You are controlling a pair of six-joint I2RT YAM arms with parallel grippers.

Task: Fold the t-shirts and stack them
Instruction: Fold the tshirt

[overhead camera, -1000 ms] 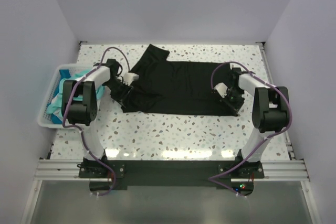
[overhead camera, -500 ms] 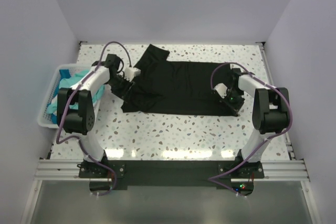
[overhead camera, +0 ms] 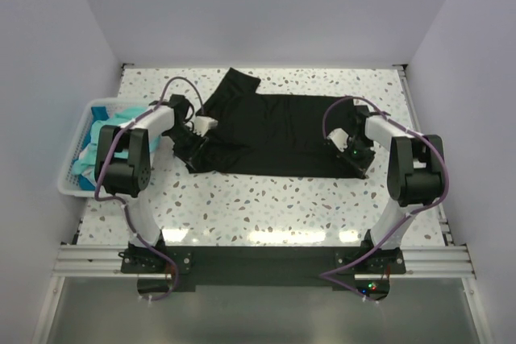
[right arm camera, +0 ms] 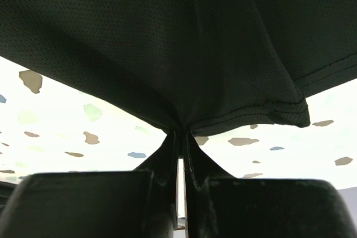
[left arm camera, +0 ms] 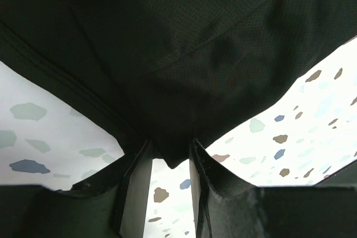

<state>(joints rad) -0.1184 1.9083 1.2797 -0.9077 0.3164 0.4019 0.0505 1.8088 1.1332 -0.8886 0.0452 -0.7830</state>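
Observation:
The black t-shirt (overhead camera: 278, 134) lies spread across the middle of the table, one sleeve sticking out toward the back left. My left gripper (overhead camera: 191, 141) is at its rumpled left edge. In the left wrist view (left arm camera: 170, 146) the jaws stand apart, with a tip of black cloth (left arm camera: 178, 43) hanging between the fingertips. My right gripper (overhead camera: 355, 157) is at the shirt's right near corner. In the right wrist view (right arm camera: 179, 135) it is shut on a pinch of the black cloth (right arm camera: 167, 37). Teal t-shirts (overhead camera: 101, 138) lie bunched in the basket.
A white slatted basket (overhead camera: 95, 104) stands at the table's left edge, beside my left arm. Speckled tabletop (overhead camera: 266, 207) shows in front of the shirt. Walls close in the back and both sides.
My left gripper rose toward the back left, then came back down onto the shirt's left edge. The right arm and most of the shirt have not moved.

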